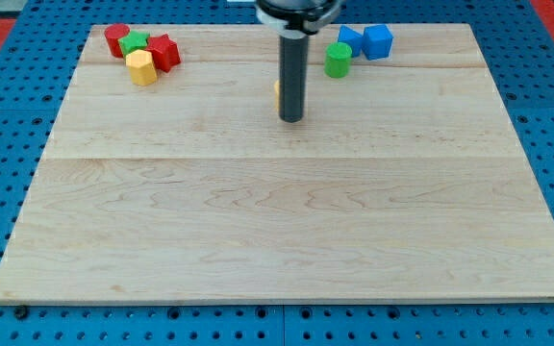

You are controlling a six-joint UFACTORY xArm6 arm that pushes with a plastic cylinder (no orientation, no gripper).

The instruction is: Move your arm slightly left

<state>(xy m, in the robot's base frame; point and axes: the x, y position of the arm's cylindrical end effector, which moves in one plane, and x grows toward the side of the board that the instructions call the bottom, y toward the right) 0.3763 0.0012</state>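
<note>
My tip (291, 119) is the lower end of a straight dark rod with a smooth, matte look, and it stands on the bench (277, 221) a little above the middle, toward 12 o'clock; the arm carries no hand, so nothing is spread or pinching. Just at 9 o'clock of the rod, touching its edge in the view, a thin sliver of a yellow block (277, 92) shows; the rest is hidden, so I cannot tell its shape. At about 1 o'clock from my tip stands a green cylinder (338, 60), and beyond it are a blue block (350, 39) with an irregular outline and a blue cube (379, 41), close together. Far at 10 o'clock lies a tight cluster: a red block (114, 39), a green block (135, 42), a red block with angular points (164, 51) and a yellow hexagonal block (141, 67). The bench is pale wood with fine grain and plank seams, resting on a blue perforated surface (8, 106).
</note>
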